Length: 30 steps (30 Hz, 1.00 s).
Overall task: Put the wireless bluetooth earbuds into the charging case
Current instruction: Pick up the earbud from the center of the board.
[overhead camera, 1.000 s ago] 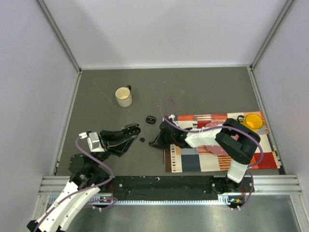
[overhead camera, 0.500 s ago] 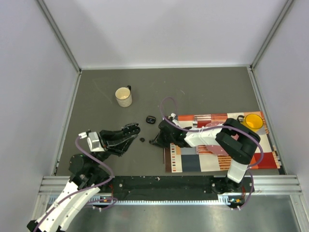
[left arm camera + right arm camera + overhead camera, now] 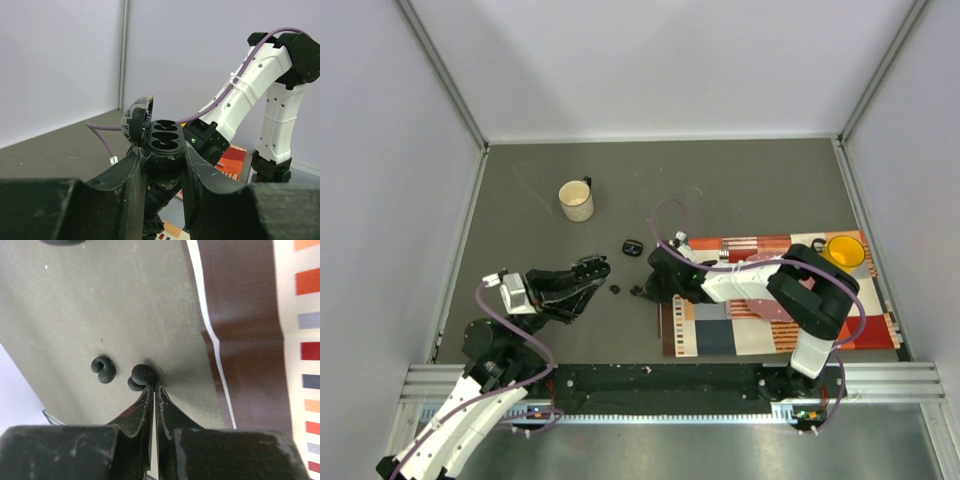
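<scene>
The grey counter point(image 3: 740, 190) carries a striped mat point(image 3: 720, 335) on its right and a cream mug point(image 3: 577, 200) well toward the back. From how things lie, the job looks barely begun.

The left pincer point(image 3: 162, 157) is clamped on the open case point(image 3: 161, 141), whose lid point(image 3: 137, 119) is hinged back. The wells point(image 3: 163, 136) that show in the left wrist view are dark and hollow, so no earbud seems to be seated in them. A second case point(image 3: 632, 246) sits on the counter between the mug and the mat, apart from both arms. It is too small to tell whether anything is inside it.

The right pincer point(image 3: 152, 389) is down at the counter just off the mat's left edge. Its fingers are pressed together with only a hairline gap between them. An earbud point(image 3: 141, 373) lies right at their tips, touching or nearly so. It looks to be beyond the tips and not between them, though a thin edge of it may be nipped. A second earbud point(image 3: 103, 369) lies loose on the counter just beside the first. No others show.

So, as I judge it, one step is done: a case is open and held ready. What is left is nearly everything else:
- getting a sure hold on the first earbud
- bringing it across to the held case and seating it in a well
- doing the same for the rest
</scene>
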{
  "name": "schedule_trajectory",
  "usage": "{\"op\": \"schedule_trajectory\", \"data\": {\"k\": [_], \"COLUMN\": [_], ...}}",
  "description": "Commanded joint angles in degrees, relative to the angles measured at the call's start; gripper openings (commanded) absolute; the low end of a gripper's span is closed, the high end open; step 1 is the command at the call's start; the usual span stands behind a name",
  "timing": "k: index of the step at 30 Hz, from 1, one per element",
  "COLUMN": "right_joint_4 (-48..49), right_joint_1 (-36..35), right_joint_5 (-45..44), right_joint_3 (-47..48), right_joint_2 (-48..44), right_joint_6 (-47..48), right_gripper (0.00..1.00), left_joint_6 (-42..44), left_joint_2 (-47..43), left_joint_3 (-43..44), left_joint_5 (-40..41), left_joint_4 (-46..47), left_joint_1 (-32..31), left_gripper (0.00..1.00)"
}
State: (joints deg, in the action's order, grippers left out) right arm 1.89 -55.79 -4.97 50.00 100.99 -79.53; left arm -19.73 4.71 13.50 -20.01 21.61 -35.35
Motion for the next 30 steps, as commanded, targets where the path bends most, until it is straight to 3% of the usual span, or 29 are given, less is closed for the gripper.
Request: {"op": "schedule_trajectory", "data": {"k": [1,8,13,18,30], "right_joint_4": [-1.71,-8.83,-9.01,-8.83,-3.65], "right_joint_1": [0.59,1.38,1.82,1.82,1.74], "right_joint_5": [-2.41,-2.41,0.13,0.4,2.51], "right_joint_3": [3.7,7.31,8.1,7.31,5.11], "right_joint_2": [-0.36,-0.62,-0.18,-0.79,0.52], "right_joint_6": [3.14,12.55,12.73,11.85,10.71], "right_gripper": [0.01,0.02,0.09,0.23,0.26], "left_joint_6": [0.57,0.57,0.3,0.57,0.39], "left_joint_2": [-0.93,-1.37,-1.28,-1.28,-1.19], "left_joint_3": [1.53,1.45,1.18,1.44,1.18], "left_joint_5": [0.67,0.67,0.67,0.67,0.76], "left_joint_4": [0.81,0.28,0.98,0.37,0.54], "left_joint_1": [-0.24,-0.24,-0.24,-0.24,-0.24], "left_gripper": [0.0,0.0,0.0,0.0,0.0]}}
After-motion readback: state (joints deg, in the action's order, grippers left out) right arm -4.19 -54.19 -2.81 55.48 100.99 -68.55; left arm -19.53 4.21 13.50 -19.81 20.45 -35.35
